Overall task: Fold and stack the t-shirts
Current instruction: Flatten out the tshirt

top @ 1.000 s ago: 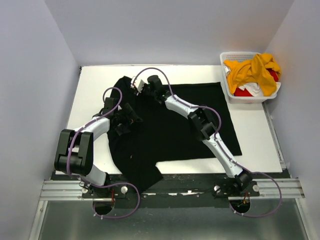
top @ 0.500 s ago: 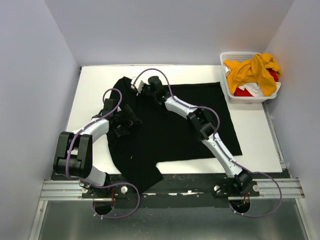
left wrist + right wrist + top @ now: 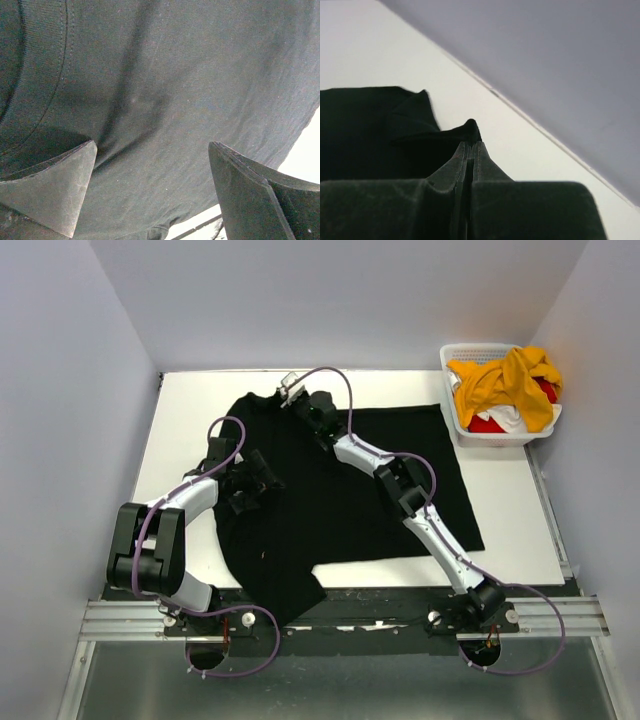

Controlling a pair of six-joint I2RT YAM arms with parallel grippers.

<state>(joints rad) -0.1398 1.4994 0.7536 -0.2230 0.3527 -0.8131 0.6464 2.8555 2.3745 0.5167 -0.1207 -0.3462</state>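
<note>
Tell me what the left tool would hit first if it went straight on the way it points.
The black t-shirt: the open left tool faces it, and the cloth fills its wrist view straight ahead. How near it is, I cannot tell.

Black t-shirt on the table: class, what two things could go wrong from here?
1. The right gripper is shut on only a small peak of the black t-shirt; the cloth may slip free if pulled.
2. The left gripper stands open over the shirt, clamping nothing, and a sleeve overhangs the near edge of the table, so a pull could drag the whole shirt.
</note>
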